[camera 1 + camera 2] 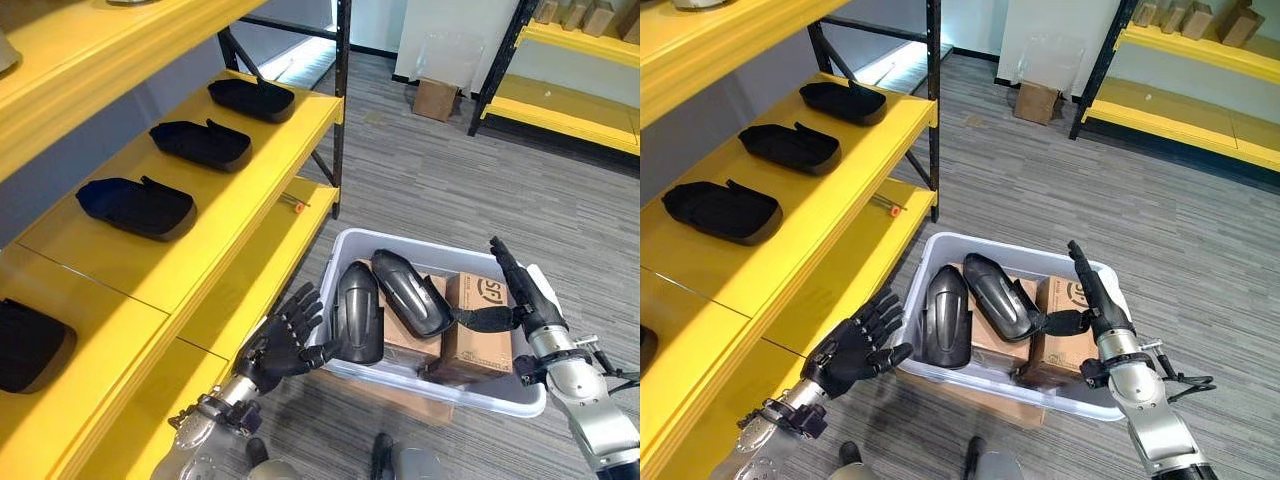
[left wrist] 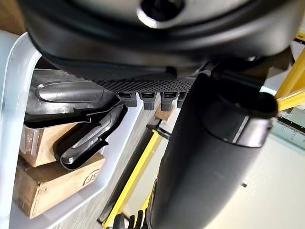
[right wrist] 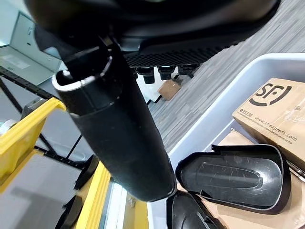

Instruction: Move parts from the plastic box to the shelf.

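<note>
Holding two dark parts: plastic box on floor beside yellow shelf. Upright part at box's near-left wall; second part tilted across cardboard cartons. Three like parts already on middle shelf tier, fourth at view's left edge. Left hand: fingers spread, released, thumb near upright part, nothing grasped. Right hand: fingers straight, thumb toward tilted part, empty. Risk, judged: smooth curved shells could slip from partial grip; lifted part could catch box rim.
</note>
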You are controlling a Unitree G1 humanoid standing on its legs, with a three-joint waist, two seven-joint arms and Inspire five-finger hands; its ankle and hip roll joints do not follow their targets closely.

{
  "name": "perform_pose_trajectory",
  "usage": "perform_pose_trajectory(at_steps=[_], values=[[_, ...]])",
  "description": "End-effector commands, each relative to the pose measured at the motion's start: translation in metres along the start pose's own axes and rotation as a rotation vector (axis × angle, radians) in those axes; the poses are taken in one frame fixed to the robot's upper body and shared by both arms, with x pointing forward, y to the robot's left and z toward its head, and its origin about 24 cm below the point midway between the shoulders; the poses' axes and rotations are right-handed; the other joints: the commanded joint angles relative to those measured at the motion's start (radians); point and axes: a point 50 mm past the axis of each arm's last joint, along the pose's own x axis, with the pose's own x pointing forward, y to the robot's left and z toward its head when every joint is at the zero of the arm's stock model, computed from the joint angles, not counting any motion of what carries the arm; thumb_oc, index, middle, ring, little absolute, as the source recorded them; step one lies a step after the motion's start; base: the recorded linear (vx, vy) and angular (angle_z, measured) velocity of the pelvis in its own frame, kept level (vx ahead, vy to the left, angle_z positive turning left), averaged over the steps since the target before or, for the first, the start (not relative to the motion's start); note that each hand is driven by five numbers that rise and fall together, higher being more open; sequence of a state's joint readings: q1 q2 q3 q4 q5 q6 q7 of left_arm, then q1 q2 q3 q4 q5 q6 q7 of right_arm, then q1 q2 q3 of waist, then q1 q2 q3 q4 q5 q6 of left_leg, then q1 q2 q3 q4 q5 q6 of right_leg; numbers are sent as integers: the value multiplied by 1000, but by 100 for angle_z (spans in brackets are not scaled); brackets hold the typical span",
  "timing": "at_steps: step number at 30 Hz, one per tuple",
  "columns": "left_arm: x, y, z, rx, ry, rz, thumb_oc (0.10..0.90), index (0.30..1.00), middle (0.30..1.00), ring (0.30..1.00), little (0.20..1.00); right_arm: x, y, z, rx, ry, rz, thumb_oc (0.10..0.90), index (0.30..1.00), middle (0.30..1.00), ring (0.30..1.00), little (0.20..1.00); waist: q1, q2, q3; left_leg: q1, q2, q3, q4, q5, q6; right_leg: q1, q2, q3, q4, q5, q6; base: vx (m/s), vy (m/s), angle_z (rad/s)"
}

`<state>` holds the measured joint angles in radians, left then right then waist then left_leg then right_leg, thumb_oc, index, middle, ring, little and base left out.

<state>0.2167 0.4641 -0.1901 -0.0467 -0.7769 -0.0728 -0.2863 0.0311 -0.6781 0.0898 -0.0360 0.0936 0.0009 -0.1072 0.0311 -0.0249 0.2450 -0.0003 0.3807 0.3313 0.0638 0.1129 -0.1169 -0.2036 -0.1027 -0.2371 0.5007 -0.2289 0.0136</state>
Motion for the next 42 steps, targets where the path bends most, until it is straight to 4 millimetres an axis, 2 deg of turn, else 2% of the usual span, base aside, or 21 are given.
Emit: perform_pose_trajectory(at_steps=[1,3,4,5,6,7,10,11,12,13,16,17,18,19,22,26,32,34,37,39,42], values=[[8,-8,55,191,-269,-40,900,1000,1000,1000,1000,18,-24,81,-43,-450,-99,900,1000,1000,1000,1000,4,-10,-9,-11,118,-34,89,13,-38,122,-2,-20,-89,19,41,61,-394,8],[8,-9,57,181,-292,-51,900,1000,1000,1000,1000,16,-20,91,-29,-504,-94,900,1000,1000,1000,1000,5,-4,-7,-32,155,-6,103,92,-60,138,7,-49,-106,20,30,49,-280,16],[13,-13,54,164,-289,-82,900,1000,1000,1000,1000,14,-14,93,-10,-511,-88,900,1000,1000,1000,1000,-15,-4,-1,-43,166,81,128,116,-88,179,-3,-88,-141,19,37,31,-238,24],[13,-13,55,165,-290,-82,900,1000,1000,1000,1000,14,-14,93,-10,-512,-89,900,1000,1000,1000,1000,-16,-1,4,-44,171,90,125,127,-77,181,2,-97,-150,32,31,95,-276,68],[18,-17,53,159,-281,-101,900,1000,1000,1000,1000,14,-8,93,2,-512,-78,900,1000,1000,1000,1000,-29,3,2,-49,161,153,134,122,-93,207,-1,-120,-182,35,37,62,-167,100],[21,-19,53,159,-271,-100,900,1000,1000,1000,1000,13,-4,93,7,-516,-54,900,1000,1000,1000,1000,-35,5,5,-53,150,171,142,121,-97,227,-2,-135,-199,35,39,131,-218,125],[20,-19,49,155,-251,-80,900,1000,1000,1000,1000,11,8,93,8,-534,16,900,1000,1000,1000,1000,-18,12,-4,-74,65,163,156,66,-67,251,4,-151,-249,55,34,75,-87,64],[16,-18,48,142,-243,-70,900,1000,1000,1000,1000,10,12,91,20,-523,55,900,1000,1000,1000,1000,-7,14,-13,-84,-5,158,158,28,-46,268,4,-156,-308,79,39,71,-31,8],[16,-18,48,141,-242,-70,900,1000,1000,1000,1000,10,12,91,21,-522,56,900,1000,1000,1000,1000,-9,13,-14,-84,-7,158,157,27,-44,270,3,-157,-311,81,40,100,-14,-3],[12,-16,47,131,-233,-57,900,1000,1000,1000,1000,8,14,89,18,-518,70,900,1000,1000,1000,1000,-1,13,-24,-87,-64,163,147,-5,-24,281,-3,-162,-349,104,47,49,11,-1],[11,-16,47,131,-233,-56,900,1000,1000,1000,1000,8,14,89,18,-518,70,900,1000,1000,1000,1000,-1,13,-25,-86,-65,163,146,-6,-23,281,-4,-162,-350,104,48,69,17,0],[2,-13,43,109,-216,-48,900,1000,1000,1000,1000,8,22,83,89,-477,103,900,1000,1000,1000,1000,49,18,-38,-79,-208,83,88,-86,27,286,-13,-146,-379,127,62,217,80,-1],[-5,-11,39,106,-203,-35,900,1000,1000,1000,1000,7,29,80,159,-444,130,900,1000,1000,1000,1000,83,18,-43,-78,-261,-2,43,-74,51,277,-5,-129,-389,147,62,285,100,-25],[-7,-11,37,92,-199,-37,900,1000,1000,1000,1000,7,32,76,251,-410,155,900,1000,1000,1000,1000,93,16,-46,-62,-278,-27,28,-79,57,281,-4,-122,-400,151,64,167,73,-69],[-6,-13,34,84,-189,-62,900,1000,1000,1000,1000,4,46,77,407,-398,205,900,1000,1000,1000,1000,94,8,-61,-23,-299,-40,-21,-87,65,286,2,-113,-427,157,71,126,84,-39],[8,-23,31,65,-202,-132,900,1000,1000,1000,1000,1,68,93,315,-461,305,900,1000,1000,1000,1000,85,2,-76,0,-311,-21,-33,-109,80,294,4,-113,-432,148,71,122,162,9],[13,-29,27,51,-196,-146,900,1000,1000,1000,1000,8,62,99,222,-470,298,900,1000,1000,1000,1000,87,-17,-77,12,-327,-11,-21,-142,103,282,26,-127,-361,108,68,114,192,-3],[12,-27,25,58,-182,-133,900,1000,1000,1000,1000,10,57,99,217,-459,286,900,1000,1000,1000,1000,85,-25,-68,19,-329,-5,-8,-160,121,249,25,-133,-248,104,79,103,127,-7],[8,-19,21,59,-160,-96,900,1000,1000,1000,1000,11,52,95,212,-442,250,900,1000,1000,1000,1000,95,-28,-53,28,-330,-17,15,-185,145,195,-33,-147,-112,119,106,86,40,-13],[7,-16,21,59,-150,-103,900,1000,1000,1000,1000,11,50,93,216,-447,225,900,1000,1000,1000,1000,105,-30,-47,19,-326,-32,37,-193,156,205,-65,-146,-115,104,109,53,-157,-15],[9,-16,19,90,-144,-110,900,1000,1000,1000,1000,8,46,90,196,-468,185,900,1000,1000,1000,1000,85,-30,-42,-9,-317,-69,88,-209,174,208,-118,-29,-153,129,128,31,-195,4]])
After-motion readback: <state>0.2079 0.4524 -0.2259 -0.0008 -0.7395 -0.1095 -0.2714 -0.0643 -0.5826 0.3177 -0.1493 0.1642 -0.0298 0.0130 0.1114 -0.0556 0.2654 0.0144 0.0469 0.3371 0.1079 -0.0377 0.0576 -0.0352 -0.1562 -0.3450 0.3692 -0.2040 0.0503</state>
